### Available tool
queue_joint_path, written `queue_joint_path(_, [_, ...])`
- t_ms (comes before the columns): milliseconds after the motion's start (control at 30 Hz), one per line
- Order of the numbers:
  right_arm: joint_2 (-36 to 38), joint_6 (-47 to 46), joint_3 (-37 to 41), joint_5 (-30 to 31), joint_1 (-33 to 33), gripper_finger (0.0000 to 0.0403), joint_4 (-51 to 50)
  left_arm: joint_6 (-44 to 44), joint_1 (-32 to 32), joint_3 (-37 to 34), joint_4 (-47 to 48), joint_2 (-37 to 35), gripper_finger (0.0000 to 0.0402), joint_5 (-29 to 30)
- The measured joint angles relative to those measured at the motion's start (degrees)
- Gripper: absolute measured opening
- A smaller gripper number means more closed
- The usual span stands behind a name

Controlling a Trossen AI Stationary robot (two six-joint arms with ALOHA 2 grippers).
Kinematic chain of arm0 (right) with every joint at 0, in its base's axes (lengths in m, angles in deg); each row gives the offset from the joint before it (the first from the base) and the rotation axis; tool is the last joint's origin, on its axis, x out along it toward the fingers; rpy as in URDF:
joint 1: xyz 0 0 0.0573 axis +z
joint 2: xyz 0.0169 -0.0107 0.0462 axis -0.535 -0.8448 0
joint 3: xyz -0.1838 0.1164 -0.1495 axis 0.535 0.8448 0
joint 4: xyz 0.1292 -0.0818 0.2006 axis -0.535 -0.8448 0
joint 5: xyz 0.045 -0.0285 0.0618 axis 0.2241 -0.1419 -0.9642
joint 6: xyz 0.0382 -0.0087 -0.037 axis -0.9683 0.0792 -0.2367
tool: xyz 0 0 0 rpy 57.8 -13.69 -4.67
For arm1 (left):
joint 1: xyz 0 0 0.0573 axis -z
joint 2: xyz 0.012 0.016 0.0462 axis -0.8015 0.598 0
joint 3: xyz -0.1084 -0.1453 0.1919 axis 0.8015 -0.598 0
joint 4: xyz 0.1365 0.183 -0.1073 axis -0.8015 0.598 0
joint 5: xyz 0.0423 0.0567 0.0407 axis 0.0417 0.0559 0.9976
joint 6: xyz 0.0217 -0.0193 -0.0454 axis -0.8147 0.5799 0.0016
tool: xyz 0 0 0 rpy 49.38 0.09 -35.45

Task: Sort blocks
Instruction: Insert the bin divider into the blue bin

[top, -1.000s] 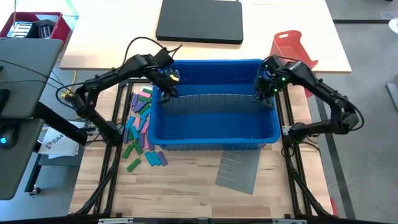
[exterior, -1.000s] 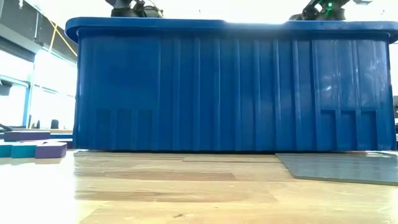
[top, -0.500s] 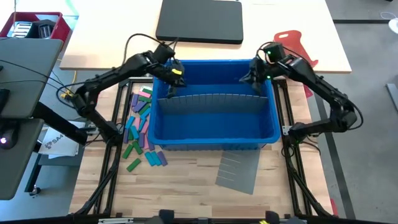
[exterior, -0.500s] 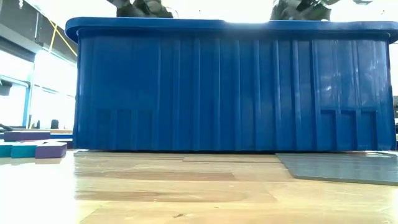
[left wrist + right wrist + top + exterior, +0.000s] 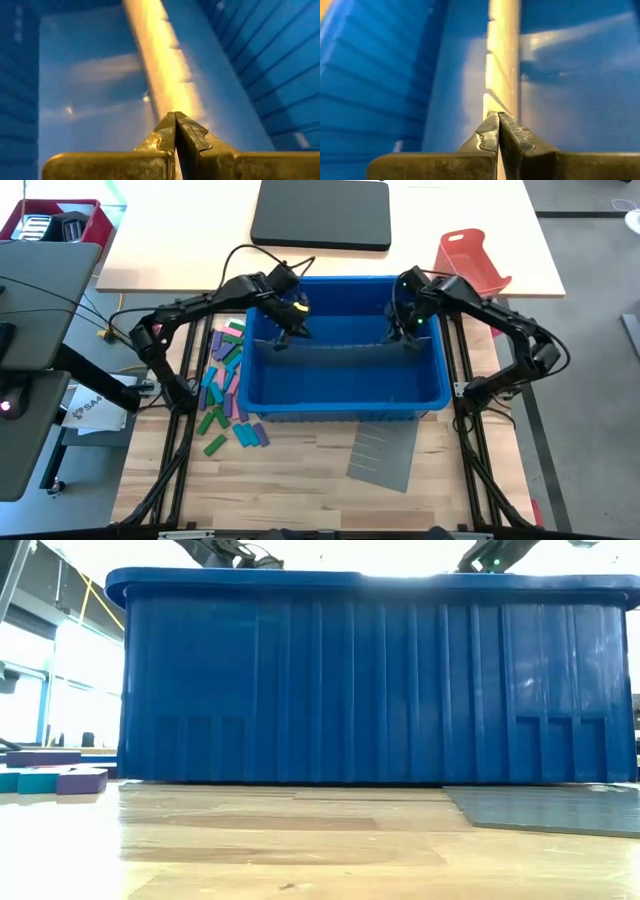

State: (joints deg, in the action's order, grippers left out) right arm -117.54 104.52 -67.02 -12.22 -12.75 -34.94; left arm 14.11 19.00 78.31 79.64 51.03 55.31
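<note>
Left gripper (image 5: pixel 286 338) jaws pinch divider sheet (image 5: pixel 345 343) | right gripper (image 5: pixel 408 335) jaws likewise

Two dark jointed arms
Black links with looping black cables; each tool (image 5: pixel 175 131) (image 5: pixel 498 131) ends in worn, brass-toned, tapering fingers.

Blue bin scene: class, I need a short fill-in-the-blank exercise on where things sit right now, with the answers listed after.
1. Both end effectors, left and right, grip the grey divider sheet standing inside the ____ bin.
2. The blocks lie on the table, ____ the bin.
3. A second divider sheet lies flat on the ____.

Missing words: blue; outside; table
</note>
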Motion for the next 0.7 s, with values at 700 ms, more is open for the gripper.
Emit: queue_joint_path(700, [3.96, -4.58, -0.59, -11.68, 7.43, 0.0, 7.32, 9.62, 1.13, 0.09, -1.05, -5.69, 0.0, -13.66])
